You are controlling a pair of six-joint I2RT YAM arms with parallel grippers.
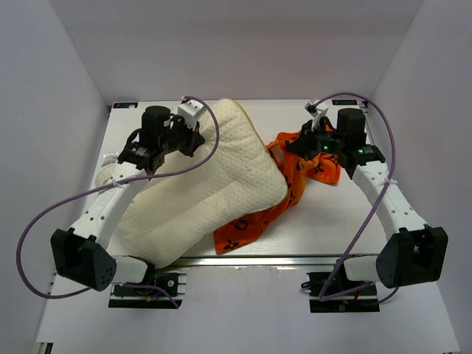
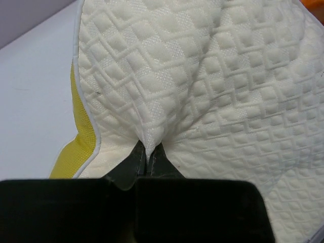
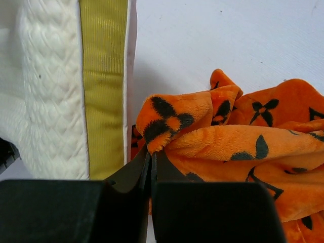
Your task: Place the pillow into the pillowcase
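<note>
The cream-white quilted pillow (image 1: 214,188) lies across the left and middle of the table, one end raised toward the back. My left gripper (image 1: 193,136) is at its back left edge, shut on a pinched fold of the pillow (image 2: 202,91) cover; the left gripper (image 2: 148,154) holds it beside the yellow side band (image 2: 81,147). The orange pillowcase (image 1: 302,166) with black motifs is bunched to the pillow's right, part of it under the pillow's near edge. My right gripper (image 1: 308,141) is shut on a fold of the pillowcase (image 3: 238,142); the right gripper (image 3: 152,152) is next to the pillow (image 3: 50,101).
The white table (image 1: 332,221) is enclosed by grey walls on the left, right and back. Purple cables loop from both arms. A metal rail (image 1: 258,259) runs along the table's near edge between the arm bases.
</note>
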